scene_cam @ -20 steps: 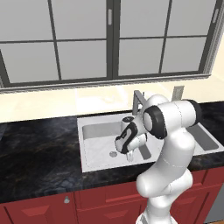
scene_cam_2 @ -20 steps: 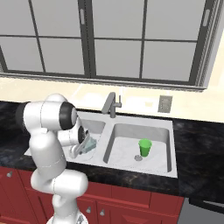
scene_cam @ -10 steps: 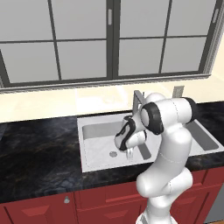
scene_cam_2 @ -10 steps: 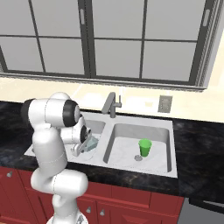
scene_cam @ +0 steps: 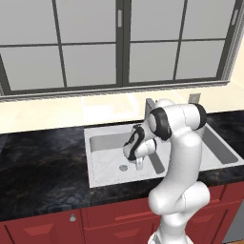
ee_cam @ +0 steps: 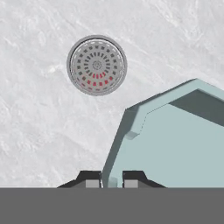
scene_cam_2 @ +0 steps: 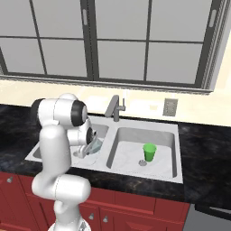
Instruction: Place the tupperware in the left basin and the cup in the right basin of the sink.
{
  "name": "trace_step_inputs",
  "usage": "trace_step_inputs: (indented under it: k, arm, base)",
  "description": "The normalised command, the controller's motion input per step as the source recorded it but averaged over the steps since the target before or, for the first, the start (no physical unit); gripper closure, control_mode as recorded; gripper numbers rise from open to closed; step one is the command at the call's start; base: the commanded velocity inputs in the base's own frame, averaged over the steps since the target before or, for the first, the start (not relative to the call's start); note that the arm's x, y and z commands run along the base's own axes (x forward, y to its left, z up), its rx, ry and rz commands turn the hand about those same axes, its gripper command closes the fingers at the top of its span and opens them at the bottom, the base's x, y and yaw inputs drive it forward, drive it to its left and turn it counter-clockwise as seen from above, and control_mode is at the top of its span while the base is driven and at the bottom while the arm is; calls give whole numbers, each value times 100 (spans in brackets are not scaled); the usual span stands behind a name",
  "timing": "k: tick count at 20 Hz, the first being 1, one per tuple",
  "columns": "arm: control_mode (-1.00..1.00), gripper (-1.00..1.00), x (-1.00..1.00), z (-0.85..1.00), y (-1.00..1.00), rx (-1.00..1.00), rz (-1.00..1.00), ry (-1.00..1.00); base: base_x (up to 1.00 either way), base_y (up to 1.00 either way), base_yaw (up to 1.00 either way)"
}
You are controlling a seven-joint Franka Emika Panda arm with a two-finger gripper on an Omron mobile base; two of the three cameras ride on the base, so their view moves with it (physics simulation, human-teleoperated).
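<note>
- Right now the gripper (ee_cam: 112, 180) is clamped on the rim of the tupperware (ee_cam: 175, 140), one dark fingertip on each side of its pale wall, in the hand view.
- The container hangs tilted over the left basin (scene_cam: 107, 152), its open mouth turned toward the camera and off to one side; whether it touches the floor I cannot tell.
- From the right base view the tupperware (scene_cam_2: 94, 146) leans at the wrist's lower end, low inside that basin.
- Just past it sits the round drain (ee_cam: 96, 65), grated, with a few red flecks.
- Across the divider, the cup (scene_cam_2: 149, 152) stands upright, mouth up, in the right basin (scene_cam_2: 135, 135), by its drain.
- Farther back the faucet (scene_cam_2: 113, 107) rises behind the sink (scene_cam_2: 178, 176).
- A wall outlet (scene_cam_2: 169, 107) beyond; no readable writing anywhere.
</note>
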Motion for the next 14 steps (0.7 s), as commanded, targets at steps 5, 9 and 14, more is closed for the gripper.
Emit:
trace_step_inputs:
  k: [5, 9, 14]
  arm:
    - [-100, 100, 20, -50, 0, 0, 0, 4]
    - [-100, 100, 13, -38, 1, 0, 0, 1]
    - [-100, 100, 14, -11, 4, 0, 0, 3]
  base:
    - [0, 0, 0]
    - [0, 0, 0]
    - [0, 0, 0]
